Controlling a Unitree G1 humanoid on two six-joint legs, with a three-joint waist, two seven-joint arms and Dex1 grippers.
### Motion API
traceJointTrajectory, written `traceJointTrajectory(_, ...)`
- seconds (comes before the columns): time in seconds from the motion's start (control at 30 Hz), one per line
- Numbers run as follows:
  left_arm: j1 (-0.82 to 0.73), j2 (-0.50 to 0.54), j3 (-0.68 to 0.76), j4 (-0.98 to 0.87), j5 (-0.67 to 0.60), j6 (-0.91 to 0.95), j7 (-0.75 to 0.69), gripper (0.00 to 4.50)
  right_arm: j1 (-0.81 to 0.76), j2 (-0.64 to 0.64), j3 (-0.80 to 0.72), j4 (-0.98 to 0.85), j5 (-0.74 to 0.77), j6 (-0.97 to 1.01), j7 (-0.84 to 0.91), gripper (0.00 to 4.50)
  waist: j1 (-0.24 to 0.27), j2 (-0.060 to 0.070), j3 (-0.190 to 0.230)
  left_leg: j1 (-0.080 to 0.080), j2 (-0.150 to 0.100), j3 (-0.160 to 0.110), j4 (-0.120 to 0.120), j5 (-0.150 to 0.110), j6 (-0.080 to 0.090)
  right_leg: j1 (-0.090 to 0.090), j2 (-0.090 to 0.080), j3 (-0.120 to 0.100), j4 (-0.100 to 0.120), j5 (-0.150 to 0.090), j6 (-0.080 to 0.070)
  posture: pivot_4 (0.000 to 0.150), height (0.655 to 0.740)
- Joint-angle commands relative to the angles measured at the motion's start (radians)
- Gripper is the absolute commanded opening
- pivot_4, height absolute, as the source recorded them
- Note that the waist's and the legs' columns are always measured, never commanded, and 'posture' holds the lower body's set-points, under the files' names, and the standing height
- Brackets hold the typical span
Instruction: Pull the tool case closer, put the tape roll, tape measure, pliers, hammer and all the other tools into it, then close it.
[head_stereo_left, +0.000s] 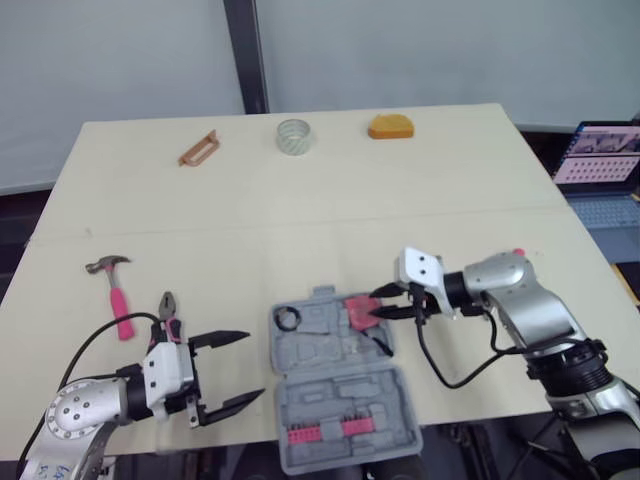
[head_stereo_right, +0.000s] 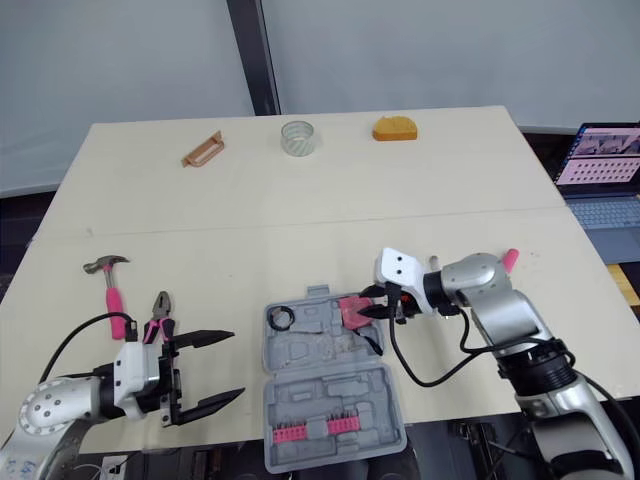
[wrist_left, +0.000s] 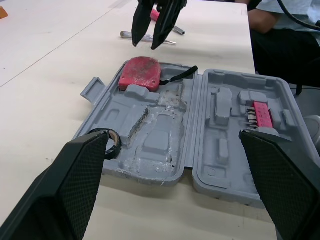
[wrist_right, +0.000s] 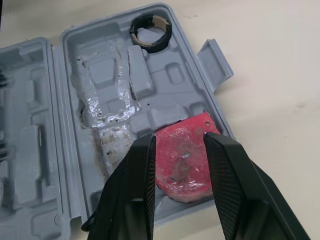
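The tape measure (wrist_right: 185, 155) lies in a corner pocket of the open tool case (head_stereo_left: 340, 385), well apart from the tape roll (wrist_right: 150, 47). The right tool (head_stereo_left: 375, 307) hovers above it, fingers parted and empty. The left tool (head_stereo_left: 255, 364) gapes wide near the pliers (head_stereo_left: 167, 312) on the desk (head_stereo_left: 300, 220). These are likely stiff, weighty steel, best pinched across both handles.

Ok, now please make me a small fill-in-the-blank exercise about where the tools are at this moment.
1. The grey tool case lies ___.
2. The red tape measure rests inside the ___, close to the right gripper.
3. The hammer has a ___ handle.
4. The pliers lie on the ___, beside the left gripper.
Missing words: open; case; pink; table.
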Motion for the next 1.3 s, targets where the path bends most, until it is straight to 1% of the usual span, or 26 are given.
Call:
traceJointTrajectory(0.03,0.007,0.008,0.018,-0.013,-0.005,-0.016,-0.007,4.50,0.003,0.024,-0.023,0.065,0.011,-0.087,-0.026,1.62,0.000,0.000,0.000,0.000,0.000,0.000,0.000,0.000,0.000,0.000,0.000,0.000,0.000,0.000,0.000,0.150,0.7400)
traceJointTrajectory(0.37,0.014,0.020,0.037,-0.014,-0.009,-0.013,-0.015,4.50,0.026,0.068,-0.018,0.195,0.002,-0.197,-0.056,1.62,0.000,0.000,0.000,0.000,0.000,0.000,0.000,0.000,0.000,0.000,0.000,0.000,0.000,0.000,0.000,0.150,0.7400)
traceJointTrajectory(0.97,0.022,0.036,0.065,-0.018,-0.017,-0.009,-0.031,4.50,0.090,0.125,-0.017,0.325,-0.019,-0.305,-0.109,1.62,0.000,0.000,0.000,0.002,0.001,0.000,0.000,0.000,0.000,0.002,0.001,0.000,0.000,0.000,0.000,0.150,0.7400)
traceJointTrajectory(1.3,0.009,0.041,0.066,-0.012,-0.019,-0.006,-0.042,4.50,0.105,0.133,-0.012,0.374,-0.030,-0.351,-0.123,1.62,-0.001,-0.002,-0.002,0.003,0.001,0.000,0.000,0.000,0.000,0.003,0.001,0.000,0.000,0.000,0.000,0.150,0.7400)
